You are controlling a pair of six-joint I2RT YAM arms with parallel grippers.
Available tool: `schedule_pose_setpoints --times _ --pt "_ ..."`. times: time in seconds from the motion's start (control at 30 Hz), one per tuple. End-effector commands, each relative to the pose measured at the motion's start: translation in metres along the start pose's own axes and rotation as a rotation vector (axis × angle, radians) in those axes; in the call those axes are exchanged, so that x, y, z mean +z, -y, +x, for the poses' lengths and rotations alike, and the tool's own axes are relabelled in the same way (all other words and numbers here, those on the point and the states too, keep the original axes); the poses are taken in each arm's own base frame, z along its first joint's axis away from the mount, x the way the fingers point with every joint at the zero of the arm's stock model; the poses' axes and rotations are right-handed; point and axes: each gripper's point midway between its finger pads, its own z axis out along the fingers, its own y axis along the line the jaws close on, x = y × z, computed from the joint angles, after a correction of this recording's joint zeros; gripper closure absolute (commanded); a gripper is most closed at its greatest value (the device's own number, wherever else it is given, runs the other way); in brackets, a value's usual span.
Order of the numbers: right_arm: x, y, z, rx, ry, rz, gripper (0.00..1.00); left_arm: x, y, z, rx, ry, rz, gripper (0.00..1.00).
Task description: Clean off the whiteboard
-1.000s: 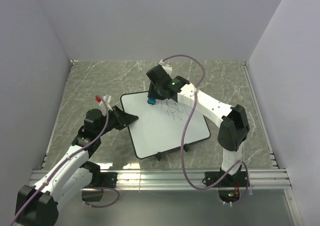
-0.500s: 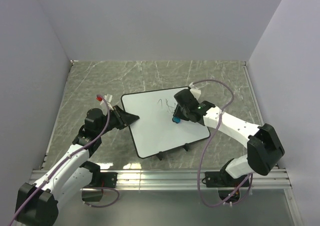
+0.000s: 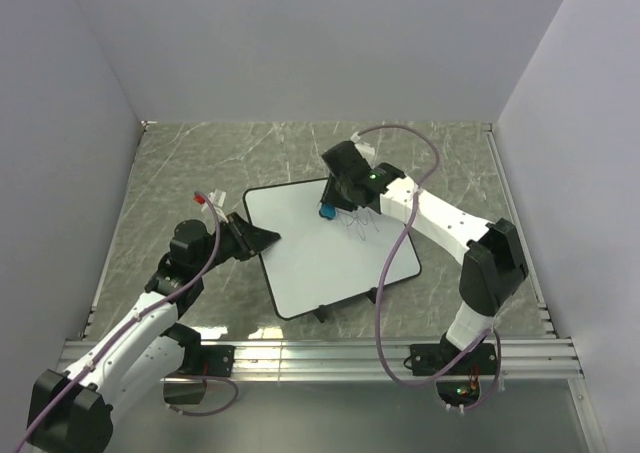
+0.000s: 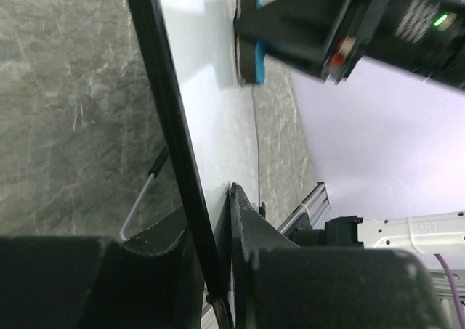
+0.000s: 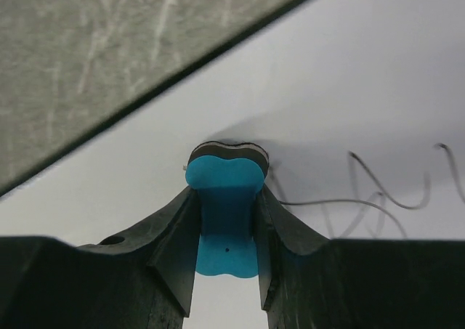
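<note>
The whiteboard [image 3: 305, 258] lies flat in the middle of the grey marbled desk [image 3: 200, 163], turned so that its corners point roughly toward 10, 1, 4 and 7 o'clock in the top view. Its two small black feet [image 3: 318, 314] sit on the edge facing 6 o'clock, toward the arm bases. The left claw [image 3: 262, 238] has come in from 9 o'clock and is clamped narrowly on the board's thin black rim [image 4: 174, 140]. In the left wrist view one finger lies on each side of that rim. The right claw [image 3: 328, 208] hangs over the board's far part, near the middle of the far edge, with its fingers [image 5: 174, 227] pinched on a small blue eraser [image 5: 224, 227]. The eraser's dark felt face is pressed against the white surface [image 5: 349, 89], close to the rim at that end. Thin black scribbles [image 5: 378, 198] lie on the board just beside the eraser. In the top view they are at about 4 o'clock from it. The stretch of board from the scribbles toward the left claw is plain white.
</note>
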Motion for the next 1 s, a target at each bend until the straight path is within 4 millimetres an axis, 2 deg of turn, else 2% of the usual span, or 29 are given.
schedule_pose_setpoints --times 0.0,0.07,0.13,0.17,0.2,0.27,0.33,0.43,0.47,0.53,0.57,0.6,0.63,0.67,0.73,0.77,0.8,0.83,0.93,0.97 --pt "-0.011 -0.03 -0.009 0.001 -0.014 -0.064 1.0 -0.004 -0.053 0.041 0.046 -0.113 -0.183 1.0" --pt "-0.017 -0.044 -0.021 0.007 0.005 -0.1 1.0 -0.005 -0.065 0.044 0.041 -0.116 -0.245 1.0" --pt "-0.016 -0.05 -0.024 -0.007 0.003 -0.108 1.0 -0.003 -0.081 0.046 0.04 -0.11 -0.317 1.0" --pt "-0.021 -0.059 -0.032 -0.008 0.018 -0.129 1.0 -0.003 -0.088 0.045 0.041 -0.102 -0.346 1.0" --pt "-0.021 -0.06 -0.033 -0.017 0.012 -0.126 1.0 -0.004 -0.098 0.048 0.039 -0.111 -0.392 1.0" --pt "-0.019 -0.067 -0.037 -0.022 0.011 -0.129 1.0 -0.007 -0.114 0.041 0.05 -0.071 -0.481 1.0" --pt "-0.017 -0.067 -0.036 -0.033 0.004 -0.122 1.0 -0.014 -0.129 0.039 0.043 -0.05 -0.565 1.0" --pt "-0.017 -0.061 -0.031 -0.034 0.002 -0.118 1.0 -0.019 -0.139 0.037 0.039 -0.028 -0.628 1.0" --pt "-0.011 -0.051 -0.021 -0.04 -0.017 -0.097 1.0 -0.022 -0.143 0.034 0.04 -0.009 -0.653 1.0" --pt "-0.014 -0.043 -0.017 -0.035 -0.013 -0.099 1.0 -0.023 -0.142 0.029 0.039 0.02 -0.659 1.0" --pt "-0.008 -0.028 -0.004 -0.045 -0.039 -0.067 1.0 -0.026 -0.145 0.025 0.042 0.042 -0.681 1.0" --pt "-0.006 -0.023 0.0 -0.046 -0.039 -0.06 1.0 -0.027 -0.144 0.022 0.038 0.06 -0.68 1.0" --pt "-0.012 -0.017 0.001 -0.042 -0.032 -0.063 1.0 -0.027 -0.145 0.022 0.038 0.067 -0.678 1.0" --pt "-0.006 0.002 0.016 -0.047 -0.058 -0.027 1.0 -0.028 -0.144 0.022 0.04 0.072 -0.676 1.0" --pt "-0.011 0.014 0.021 -0.035 -0.051 -0.032 1.0 -0.029 -0.146 0.022 0.034 0.074 -0.683 1.0" --pt "-0.005 0.036 0.038 -0.04 -0.082 0.009 1.0 -0.029 -0.146 0.022 0.036 0.073 -0.684 1.0" --pt "-0.004 0.042 0.041 -0.031 -0.082 0.011 1.0 -0.028 -0.147 0.023 0.033 0.067 -0.69 1.0" --pt "-0.006 0.058 0.054 -0.032 -0.098 0.031 1.0 -0.028 -0.148 0.024 0.033 0.064 -0.694 1.0" --pt "-0.006 0.078 0.065 -0.014 -0.109 0.049 1.0 -0.026 -0.148 0.025 0.037 0.052 -0.694 1.0" --pt "-0.006 0.081 0.063 -0.002 -0.105 0.049 1.0 -0.025 -0.148 0.025 0.038 0.052 -0.694 1.0"
